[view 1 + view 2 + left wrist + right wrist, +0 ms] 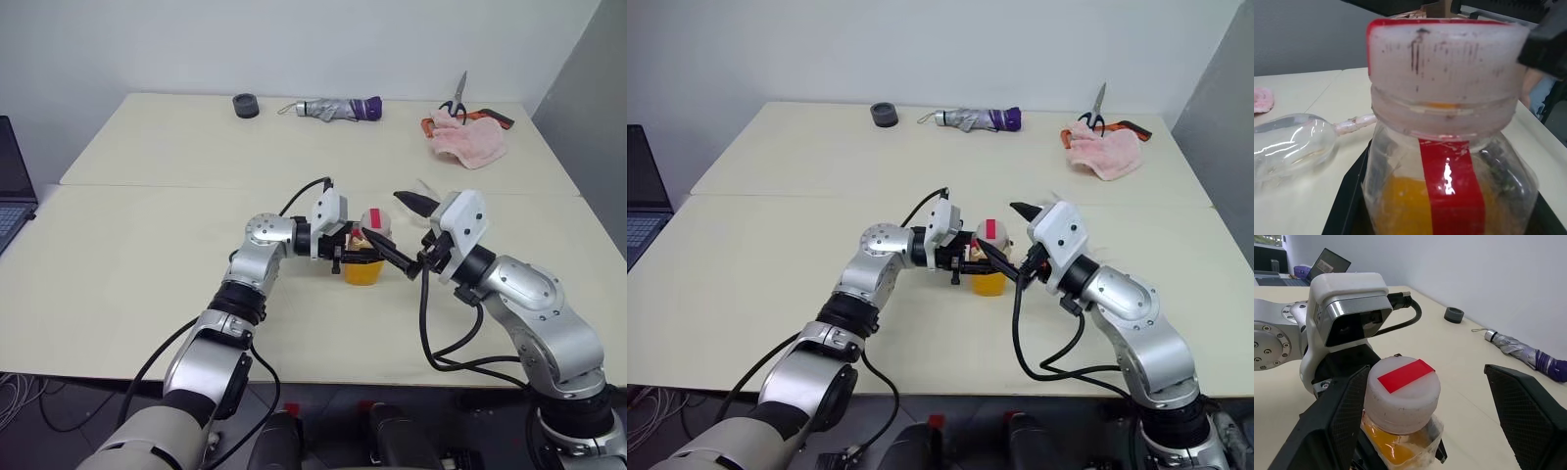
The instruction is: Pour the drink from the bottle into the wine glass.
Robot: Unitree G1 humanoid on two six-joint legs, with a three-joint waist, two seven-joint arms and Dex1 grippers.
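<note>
Holding orange drink (1415,205), the capped bottle (367,257) sits clamped in the left gripper (345,257); right gripper (399,235) spread wide.

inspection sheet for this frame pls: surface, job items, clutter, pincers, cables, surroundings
Surface: pale table, seam running across its middle.
Job's things: bottle upright, cap still on, orange drink in its lower part. Wine glass lying on its side just beyond the bottle.
Clutter: at the far edge, black ring, folded umbrella, pink cloth, scissors.
Grippers: left pincer shut on the bottle's body. Right pincer open, fingers either side of the cap, not closed on it.
Cables: black cable looped at the left wrist; another hanging under the right forearm.
Surroundings: laptop at the robot's left; white wall behind.
</note>
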